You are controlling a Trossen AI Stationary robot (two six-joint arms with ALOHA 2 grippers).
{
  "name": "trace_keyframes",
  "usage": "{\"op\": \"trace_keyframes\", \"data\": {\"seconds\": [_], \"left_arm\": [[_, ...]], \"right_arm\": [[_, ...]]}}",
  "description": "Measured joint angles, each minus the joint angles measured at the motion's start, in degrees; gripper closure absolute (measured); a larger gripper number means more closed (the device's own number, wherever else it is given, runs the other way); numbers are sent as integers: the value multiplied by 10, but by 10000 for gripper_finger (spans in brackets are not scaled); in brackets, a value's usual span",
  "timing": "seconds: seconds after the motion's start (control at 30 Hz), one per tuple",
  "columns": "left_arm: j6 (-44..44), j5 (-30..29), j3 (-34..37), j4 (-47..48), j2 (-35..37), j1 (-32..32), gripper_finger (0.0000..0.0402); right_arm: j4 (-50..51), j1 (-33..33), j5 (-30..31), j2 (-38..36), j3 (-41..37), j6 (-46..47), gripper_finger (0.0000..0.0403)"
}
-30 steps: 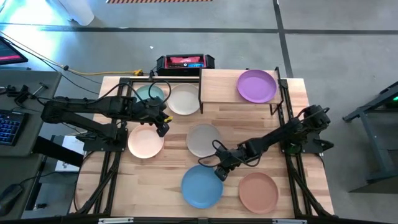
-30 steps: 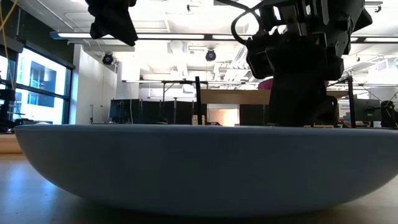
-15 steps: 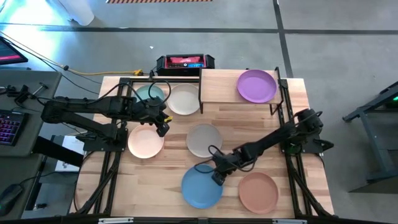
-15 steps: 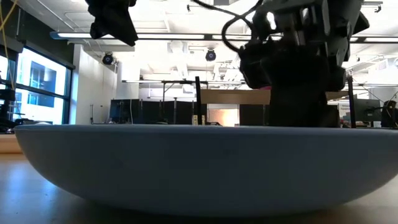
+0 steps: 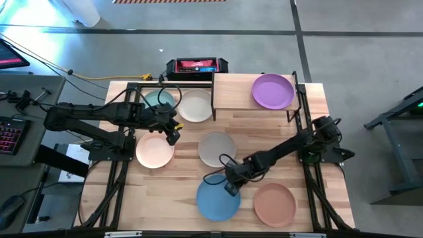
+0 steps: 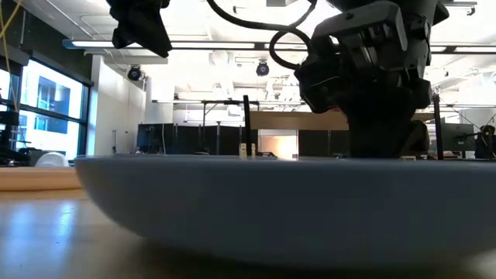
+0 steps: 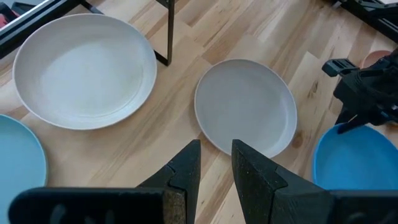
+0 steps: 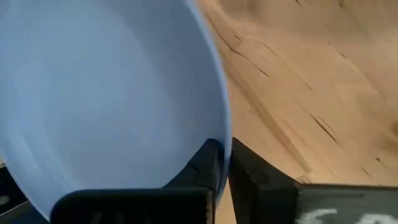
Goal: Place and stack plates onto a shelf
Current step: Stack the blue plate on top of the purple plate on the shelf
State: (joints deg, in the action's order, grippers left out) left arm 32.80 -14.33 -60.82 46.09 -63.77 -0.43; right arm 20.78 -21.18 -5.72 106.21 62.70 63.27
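Observation:
The blue plate (image 5: 218,200) lies at the table's near middle and fills the low view (image 6: 294,209). My right gripper (image 5: 229,188) is shut on its far rim. My left gripper (image 5: 173,135) hovers open and empty between the peach plate (image 5: 154,150) and the grey plate (image 7: 245,106). A purple plate (image 5: 273,91) rests on the right half of the shelf (image 5: 232,92). The teal plate (image 5: 158,100), the white plate (image 5: 195,106) and the terracotta plate (image 5: 274,204) lie flat on the table. My right gripper pinches the blue plate's rim (image 8: 222,124) at its far edge, one finger inside the bowl (image 8: 202,165) and one outside. The fingers slant down from the table's far right. The plate's underside (image 6: 271,244) rests on the table.
A black and red device (image 5: 196,66) sits beyond the table's far edge. The shelf's black legs (image 7: 169,31) stand near the white plate. Bare wood shows on the shelf's left half and on the table between the grey plate and the shelf.
My right gripper has moved a little toward the near left, down onto the blue plate's far rim, and shut on it. The blue plate has slid slightly toward the table's right edge. My left gripper has kept still.

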Motion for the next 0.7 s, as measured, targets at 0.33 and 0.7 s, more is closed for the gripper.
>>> {"op": "trace_keyframes", "data": {"seconds": [0.33, 0.7], "left_arm": [[0, 0, 0, 0, 0, 0, 323], [-14, 1, 0, 2, 0, 0, 323]], "right_arm": [[15, 12, -19, -30, 0, 19, 402], [92, 29, 6, -116, 0, 59, 402]]}}
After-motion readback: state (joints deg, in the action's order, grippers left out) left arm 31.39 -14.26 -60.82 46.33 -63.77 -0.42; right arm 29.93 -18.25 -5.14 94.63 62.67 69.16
